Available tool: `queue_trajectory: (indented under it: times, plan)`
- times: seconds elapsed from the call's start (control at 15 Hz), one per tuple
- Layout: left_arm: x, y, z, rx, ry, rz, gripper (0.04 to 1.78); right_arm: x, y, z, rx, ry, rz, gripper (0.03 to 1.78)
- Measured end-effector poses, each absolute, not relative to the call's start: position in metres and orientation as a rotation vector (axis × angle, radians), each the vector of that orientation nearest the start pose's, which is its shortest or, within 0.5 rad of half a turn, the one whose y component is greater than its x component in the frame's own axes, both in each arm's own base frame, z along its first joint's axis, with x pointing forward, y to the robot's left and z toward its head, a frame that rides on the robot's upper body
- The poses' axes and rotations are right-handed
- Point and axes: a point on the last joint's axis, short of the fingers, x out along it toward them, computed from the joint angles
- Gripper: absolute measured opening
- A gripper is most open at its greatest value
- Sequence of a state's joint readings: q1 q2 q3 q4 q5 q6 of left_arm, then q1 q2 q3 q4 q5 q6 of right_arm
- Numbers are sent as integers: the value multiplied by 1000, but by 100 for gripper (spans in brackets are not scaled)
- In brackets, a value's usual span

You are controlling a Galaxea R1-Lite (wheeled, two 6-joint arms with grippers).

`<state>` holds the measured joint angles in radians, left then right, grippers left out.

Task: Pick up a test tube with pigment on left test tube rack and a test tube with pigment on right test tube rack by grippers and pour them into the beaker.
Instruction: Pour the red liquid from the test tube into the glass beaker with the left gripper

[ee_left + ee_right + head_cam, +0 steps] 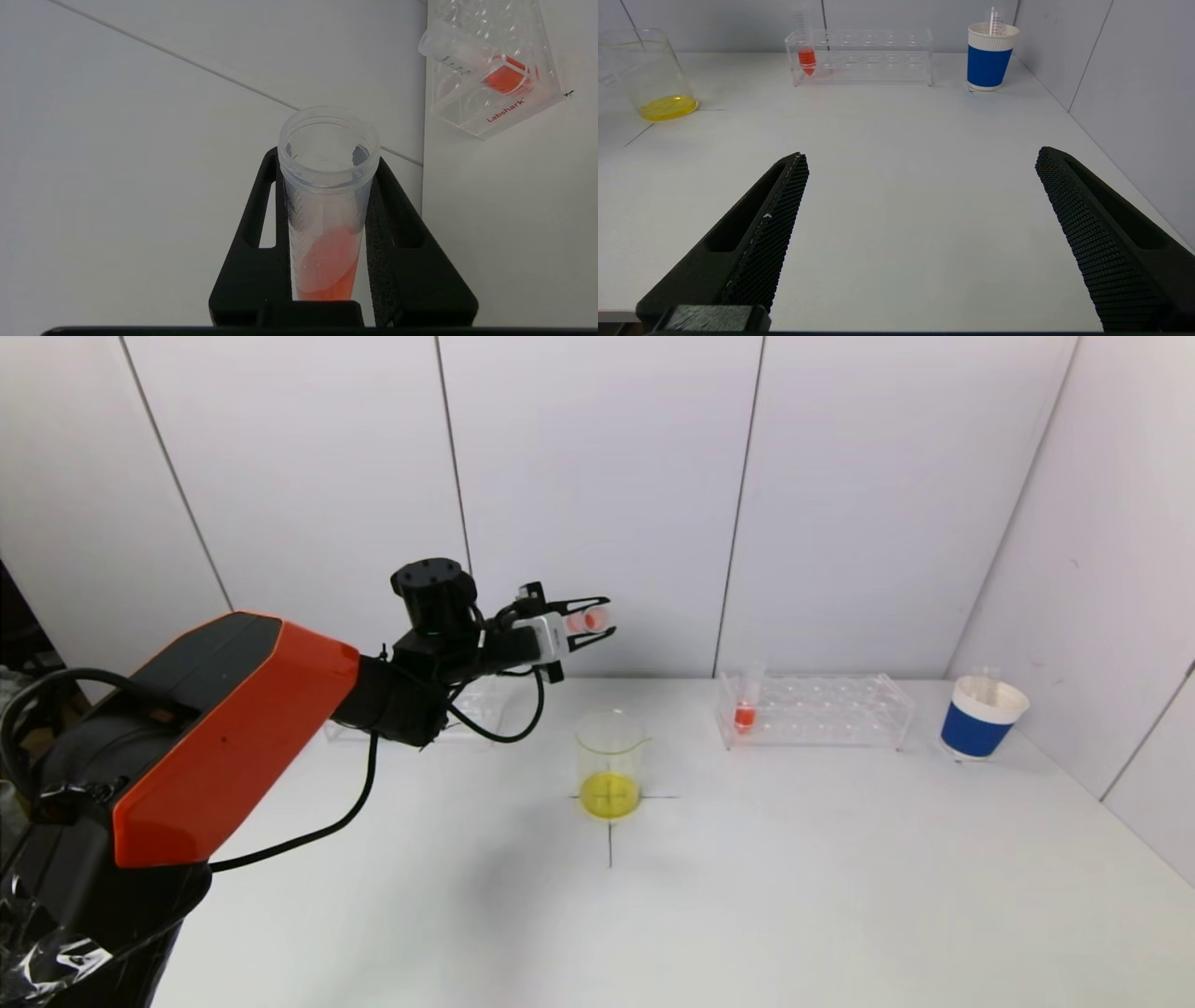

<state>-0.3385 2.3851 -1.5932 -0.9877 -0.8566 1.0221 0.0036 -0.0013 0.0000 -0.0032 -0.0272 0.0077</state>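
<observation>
left gripper [597, 619] up in the air, above and a bit left of the beaker [611, 765], jaws clamped on a test tube with orange-red pigment [588, 620]. tube lying close to level in the head view, open mouth pointing right. from the left wrist camera, same tube [327, 205] pinched between the two black fingers [402, 252], pigment pooled down near the gripper end, nothing at the rim.

beaker sitting mid-table on a black cross mark [611, 821], shallow yellow liquid [610, 794] in the bottom. also visible far left in the right wrist view [649, 70].

right test tube rack [814, 711], clear plastic, at the far side of the table right of the beaker, well apart from it. one test tube with red pigment [745, 705] standing upright in the rack's left end slot. "labshark" printed on the rack's end in the left wrist shot [495, 70].

left test tube rack [467, 714] mostly hidden behind the left arm, far side, left of the beaker. can't tell what's in it.

right gripper [920, 233] not in the head view; its own camera shows the jaws spread wide, holding nothing, up in the air over the near right part of the white table [840, 896].

blue and white paper cup [980, 719] far right, by the wall, with a clear tube poking out of it.
</observation>
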Motion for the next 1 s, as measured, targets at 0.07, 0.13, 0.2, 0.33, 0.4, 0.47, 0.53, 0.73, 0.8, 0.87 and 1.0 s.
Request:
queue_trajectory:
  times: [0.07,0.13,0.2,0.33,0.4,0.47,0.53,0.73,0.8,0.87,1.0]
  plan:
    - [454,-178,152,965,-807,-983,46,-23,-1,76,8,-5,-24,177]
    - [453,-178,150,983,-817,-984,46,-23,-1,76,8,-5,-24,177]
    - [452,-178,147,1001,-822,-985,46,-23,-1,76,8,-4,-24,177]
    - [451,-176,143,1031,-836,-976,46,-23,-1,76,8,-5,-24,177]
    - [450,-177,141,1044,-850,-969,46,-23,-1,76,8,-5,-24,177]
    - [449,-177,140,1053,-855,-966,46,-23,-1,76,8,-5,-24,177]
    - [449,-176,139,1061,-859,-965,46,-23,-1,76,7,-5,-24,177]
    - [448,-177,138,1090,-874,-956,46,-23,-1,76,8,-5,-24,177]
    - [448,-177,137,1101,-882,-954,46,-23,-1,76,8,-5,-24,177]
    - [448,-177,137,1106,-890,-956,46,-23,-1,76,8,-4,-24,177]
    - [447,-177,139,1117,-923,-951,46,-23,-1,76,8,-5,-24,177]
